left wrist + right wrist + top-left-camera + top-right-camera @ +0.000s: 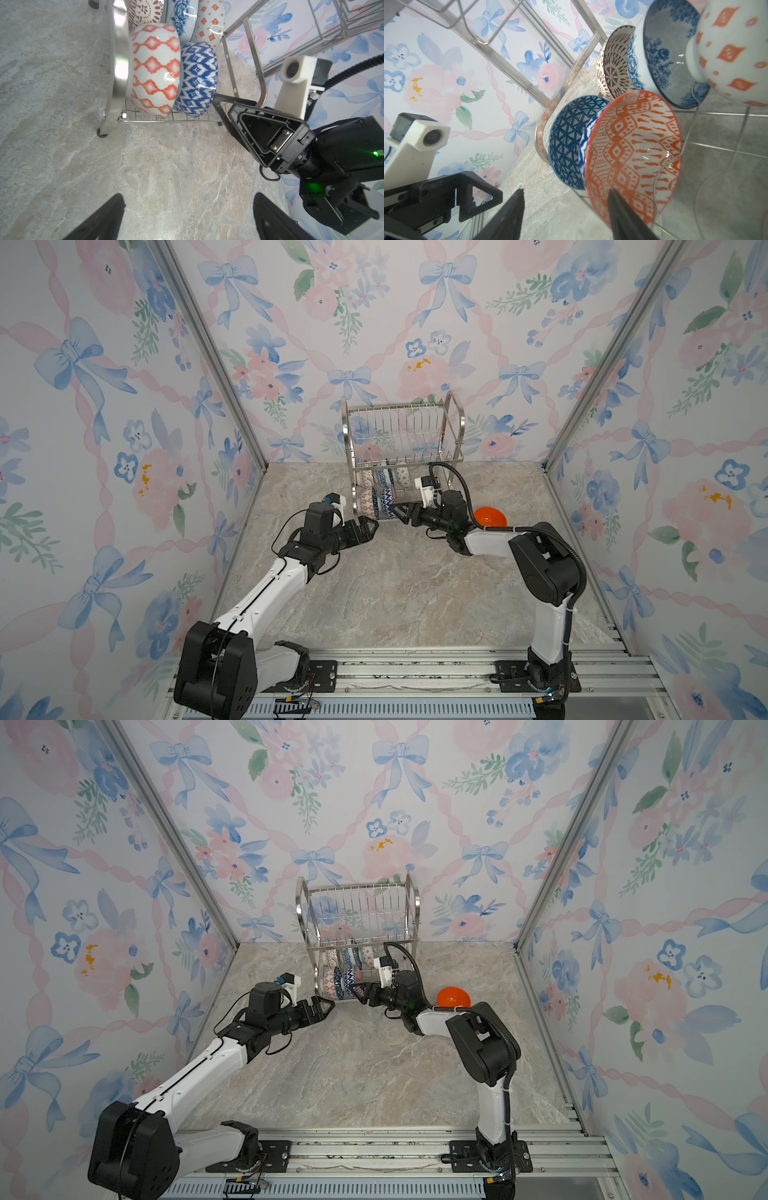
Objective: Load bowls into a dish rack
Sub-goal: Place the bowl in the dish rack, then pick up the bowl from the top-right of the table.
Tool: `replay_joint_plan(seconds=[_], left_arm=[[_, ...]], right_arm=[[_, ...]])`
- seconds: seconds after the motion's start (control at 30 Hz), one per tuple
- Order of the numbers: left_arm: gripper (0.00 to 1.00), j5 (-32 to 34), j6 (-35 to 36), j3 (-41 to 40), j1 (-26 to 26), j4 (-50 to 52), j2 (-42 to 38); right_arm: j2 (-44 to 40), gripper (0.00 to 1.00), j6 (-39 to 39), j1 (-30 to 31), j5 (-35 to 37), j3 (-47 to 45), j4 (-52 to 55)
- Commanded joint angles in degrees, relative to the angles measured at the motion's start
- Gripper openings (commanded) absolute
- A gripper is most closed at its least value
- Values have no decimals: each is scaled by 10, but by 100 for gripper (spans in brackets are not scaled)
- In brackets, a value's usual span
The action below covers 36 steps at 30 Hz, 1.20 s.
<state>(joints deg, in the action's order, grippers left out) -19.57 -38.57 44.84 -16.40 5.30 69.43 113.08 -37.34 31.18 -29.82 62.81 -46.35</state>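
**Fingers (623, 216) of the right gripper (565, 189) parted astride a racked bowl's rim**

Both fingers of the right gripper stand apart and pinch nothing. From the right wrist, one tip lies in front of the orange-patterned inside of the nearest bowl (633, 155). The other tip is clear of it over the marbled tabletop (395, 593), with the bowl's rim between them. Whether the inner tip touches the glaze cannot be told.

That bowl is blue-and-white zigzag on the outside. It stands on edge at the front of the lower tier of the dish rack (395, 429), close against an orange-lattice bowl (153, 72) next to the rack's side frame. In the row behind stand a brown-patterned bowl (143, 10), a blue floral bowl (180, 16) and a white bowl with orange diamonds (209, 22).

The right arm rises upright from the front rail (415, 672) and bends at a high elbow. Its forearm runs back and inward, with the wrist low and the gripper pointing across at the tier.

The left arm runs outward to the left from its shoulder to the elbow, and its wrist reaches toward the rack. The left gripper (371, 526) hovers low just beside the rack's near leg. Its fingers (99, 220) are spread wide with only tabletop between them. The two grippers face each other, near but apart.

A plain glossy orange bowl (490, 515) sits on the tabletop right of the rack, beyond the right forearm.
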Motion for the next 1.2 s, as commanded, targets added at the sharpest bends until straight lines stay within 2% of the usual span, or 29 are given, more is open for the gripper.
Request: replay_joint_plan(seconds=[0.0,0.43,0.63,0.83,0.97,1.17], left_arm=[[97,-3,2,-8,5,-1,-8],[97,-4,1,-8,4,-1,-9],[98,-6,2,-8,3,-3,-9],[98,-5,1,-8,-1,-2,-13],[98,-1,-6,-3,-11,-6,-14],[97,56,-19,-17,-81,-51,-12]], right_arm=[[-31,67,12,2,12,-21,-31],[-95,80,50,10,33,-90,-15],[-167,98,89,12,68,-153,18],[-234,97,119,13,103,-192,66],[-292,97,152,15,148,-181,166],[-390,97,218,17,268,-156,392]])
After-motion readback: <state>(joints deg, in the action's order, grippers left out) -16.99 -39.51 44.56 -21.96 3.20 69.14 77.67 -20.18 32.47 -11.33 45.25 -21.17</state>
